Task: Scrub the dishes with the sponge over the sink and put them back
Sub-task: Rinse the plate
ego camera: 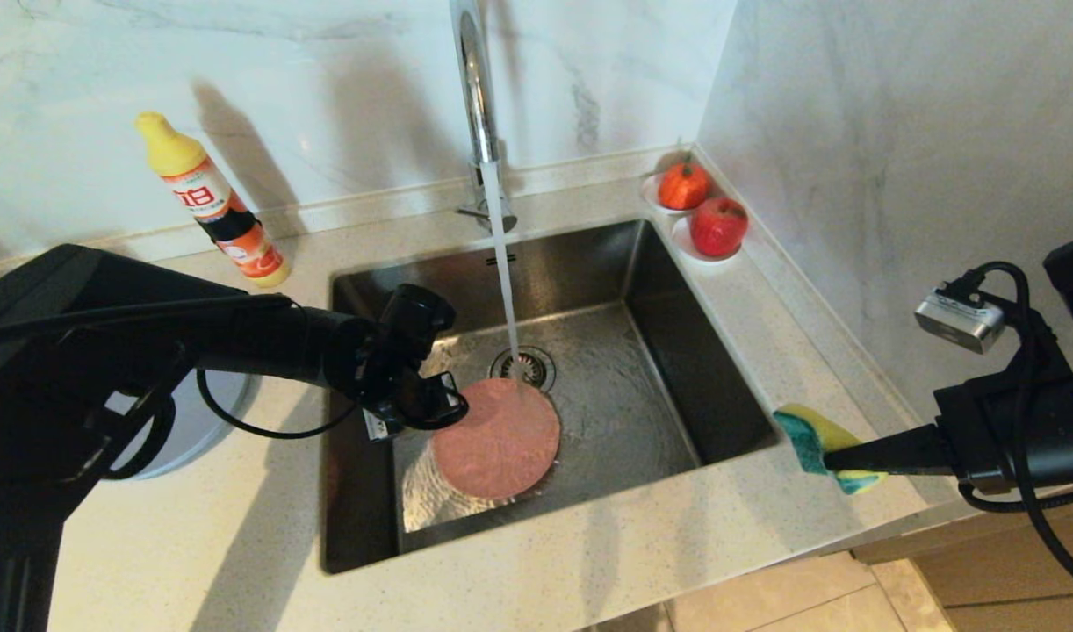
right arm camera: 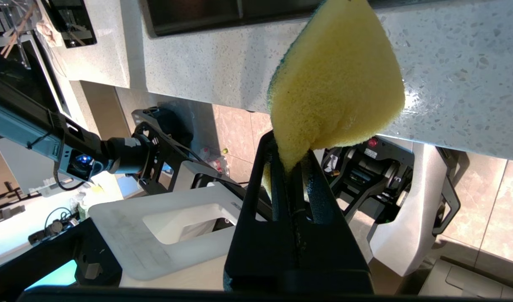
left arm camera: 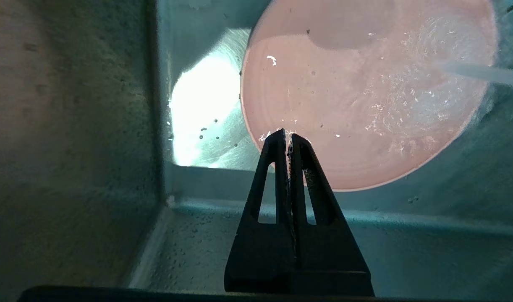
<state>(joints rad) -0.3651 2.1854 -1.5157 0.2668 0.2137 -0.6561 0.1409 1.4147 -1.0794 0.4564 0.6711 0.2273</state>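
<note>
The left gripper (left arm camera: pixel 286 136) is shut on nothing above the near rim of the pink plate (ego camera: pixel 497 439), with no gap between its two black fingers. The plate lies low inside the sink (ego camera: pixel 668 386), close to the sink's left wall and just in front of the round drain (ego camera: pixel 523 367). Water from the tap (ego camera: pixel 475 96) runs down onto the far edge of the plate and spreads over the sink floor.

The right gripper (right arm camera: pixel 292 161) is squeezed shut on one end of the sponge (ego camera: pixel 822 448). It holds the sponge in the air over the countertop (ego camera: pixel 238 544), by the sink's front right corner, well apart from the plate.

The plate looks stiff, light and wet, so I think it will be slippery and could slide out or chip if it bumps the steel. The rim is the best place to hold it. The sponge is soft and squashes easily, so a hold at its end leaves the rest free for rubbing.

Two small white saucers (ego camera: pixel 681 244) at the sink's back right corner each hold a red fruit (ego camera: pixel 718 225). A soap bottle (ego camera: pixel 212 202) stands by the back left corner.
</note>
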